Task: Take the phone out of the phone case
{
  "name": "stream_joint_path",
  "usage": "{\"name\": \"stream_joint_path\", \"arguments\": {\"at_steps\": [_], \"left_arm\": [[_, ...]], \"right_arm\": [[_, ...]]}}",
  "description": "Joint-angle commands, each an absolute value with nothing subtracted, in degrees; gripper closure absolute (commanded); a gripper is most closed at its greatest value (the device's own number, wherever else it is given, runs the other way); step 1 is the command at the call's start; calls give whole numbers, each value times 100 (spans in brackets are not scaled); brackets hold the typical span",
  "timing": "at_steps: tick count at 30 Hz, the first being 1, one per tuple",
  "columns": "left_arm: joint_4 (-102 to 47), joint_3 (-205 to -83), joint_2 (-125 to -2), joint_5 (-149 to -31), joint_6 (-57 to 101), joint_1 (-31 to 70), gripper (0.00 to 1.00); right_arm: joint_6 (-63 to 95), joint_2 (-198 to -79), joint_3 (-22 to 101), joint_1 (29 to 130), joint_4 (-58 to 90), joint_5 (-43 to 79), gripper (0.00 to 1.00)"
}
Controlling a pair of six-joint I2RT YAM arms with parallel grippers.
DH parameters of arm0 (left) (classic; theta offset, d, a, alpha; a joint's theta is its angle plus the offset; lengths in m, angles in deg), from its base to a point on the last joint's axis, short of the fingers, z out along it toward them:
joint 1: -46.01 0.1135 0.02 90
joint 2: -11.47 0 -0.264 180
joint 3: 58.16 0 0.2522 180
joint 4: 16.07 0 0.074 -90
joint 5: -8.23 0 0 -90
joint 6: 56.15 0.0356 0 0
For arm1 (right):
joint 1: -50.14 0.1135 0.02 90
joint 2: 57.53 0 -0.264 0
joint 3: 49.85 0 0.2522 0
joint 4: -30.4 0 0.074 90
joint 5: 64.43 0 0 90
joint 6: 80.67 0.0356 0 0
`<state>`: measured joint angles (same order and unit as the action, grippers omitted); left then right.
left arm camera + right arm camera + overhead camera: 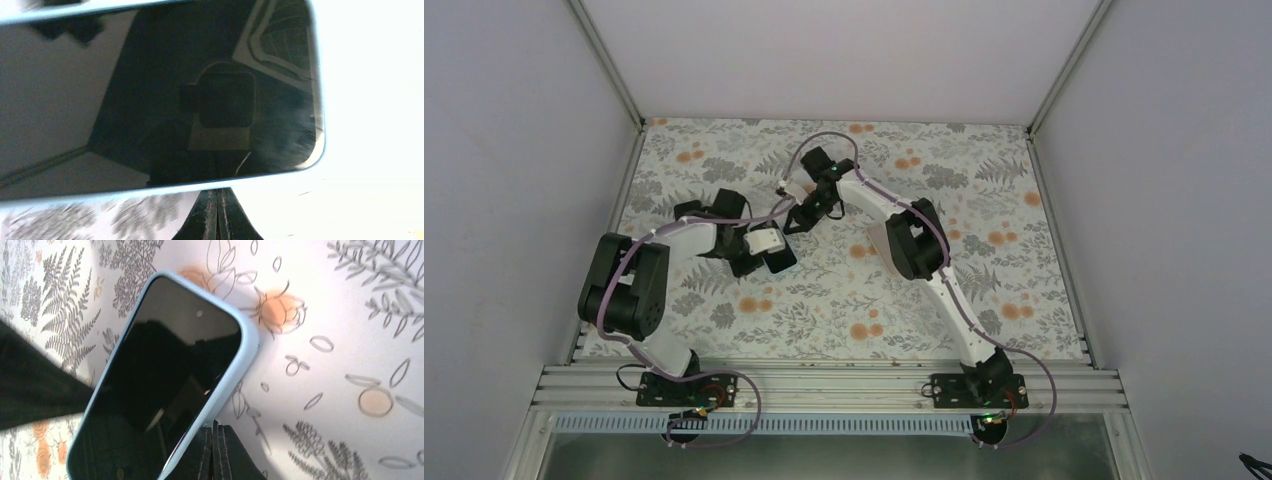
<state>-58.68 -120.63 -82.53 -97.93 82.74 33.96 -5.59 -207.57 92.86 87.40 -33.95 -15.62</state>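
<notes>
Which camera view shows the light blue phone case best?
The right wrist view: the light blue phone case shows its rounded corner and long rim around the black screen. The left wrist view shows only a thin rim. From above, the arms mostly hide it.

The top camera looks down from behind over the whole table (824, 310); both wrist cameras face the same phone (150, 100) (165, 385), very close.
</notes>
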Motion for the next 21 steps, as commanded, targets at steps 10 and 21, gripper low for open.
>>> {"name": "stream_joint_path", "arguments": {"at_steps": [10,21], "left_arm": [[-6462,-12649,-8652,-10706,7661,2378,98],[-7708,-13208,-6364,-10643,7959,2684,25]], "right_arm": [[-792,-20798,9040,8744,-3366,-1279,97],[-1261,-18841,7372,8488,-3054,-133,0]]}}
